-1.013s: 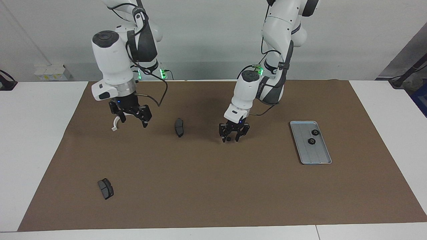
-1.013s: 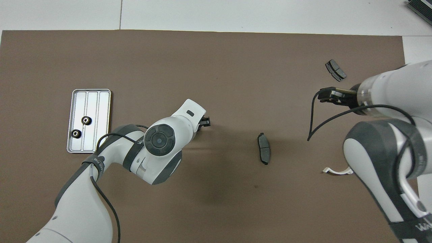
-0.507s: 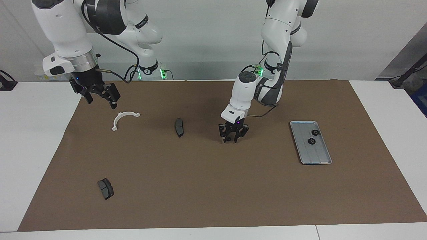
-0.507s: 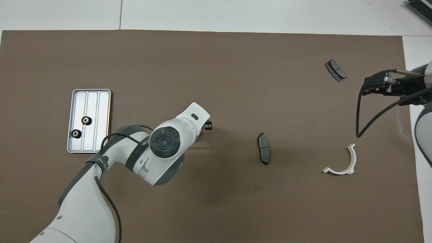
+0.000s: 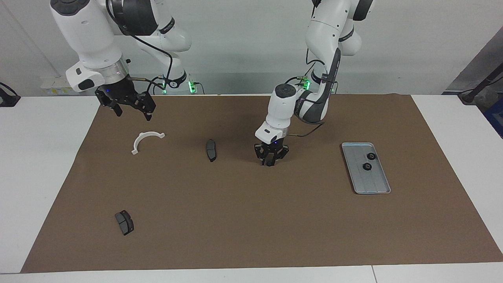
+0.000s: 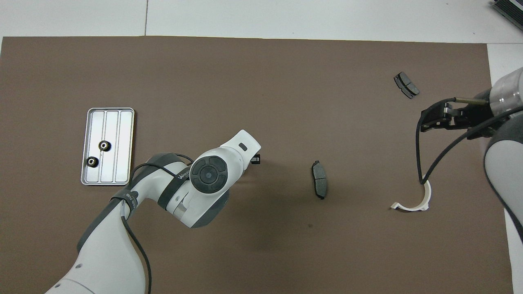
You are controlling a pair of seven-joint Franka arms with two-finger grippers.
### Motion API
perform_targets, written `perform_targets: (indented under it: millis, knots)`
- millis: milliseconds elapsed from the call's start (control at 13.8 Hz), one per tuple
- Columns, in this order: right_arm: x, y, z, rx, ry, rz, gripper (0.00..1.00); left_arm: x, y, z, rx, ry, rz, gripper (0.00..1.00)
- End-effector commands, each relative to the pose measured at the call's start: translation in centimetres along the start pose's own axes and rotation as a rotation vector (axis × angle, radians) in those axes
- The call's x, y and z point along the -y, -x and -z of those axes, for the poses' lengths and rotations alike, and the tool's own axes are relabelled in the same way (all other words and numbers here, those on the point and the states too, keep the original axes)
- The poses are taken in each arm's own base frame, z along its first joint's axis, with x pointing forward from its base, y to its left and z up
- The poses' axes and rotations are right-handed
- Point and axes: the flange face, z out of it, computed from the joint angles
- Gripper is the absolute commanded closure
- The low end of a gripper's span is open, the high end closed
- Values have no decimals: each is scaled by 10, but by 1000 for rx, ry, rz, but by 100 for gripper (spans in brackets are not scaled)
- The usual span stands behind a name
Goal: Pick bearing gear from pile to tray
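Left gripper down at the mat mid-table, fingers drawn together, likely pinching a gear (hidden, cannot confirm). Two gears already lie in the tray at that arm's end. Right gripper waits spread above the bracket.

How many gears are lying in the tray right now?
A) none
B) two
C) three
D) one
B: two small black gears lie on the ribbed floor of the tray, both in the half of it nearer to the robots; the overhead view shows the same pair.
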Motion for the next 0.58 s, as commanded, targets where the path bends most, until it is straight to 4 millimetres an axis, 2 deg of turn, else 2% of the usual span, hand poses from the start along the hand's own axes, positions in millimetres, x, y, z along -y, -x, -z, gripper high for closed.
perform_targets:
  millis: [0, 217, 362, 507]
  knots:
    - [-1, 19, -6, 19, 6, 31, 0, 0, 9, -1, 26, -36, -30, 67]
    - [2, 23, -8, 16, 3, 33, 0, 0, 9, -2, 30, -39, -35, 79]
    - [-5, 22, -7, 23, -3, 28, 0, 0, 9, -1, 34, -44, -35, 87]
    - [-4, 28, -4, 40, 0, 20, 0, 5, 0, 2, 29, -47, -19, 92]
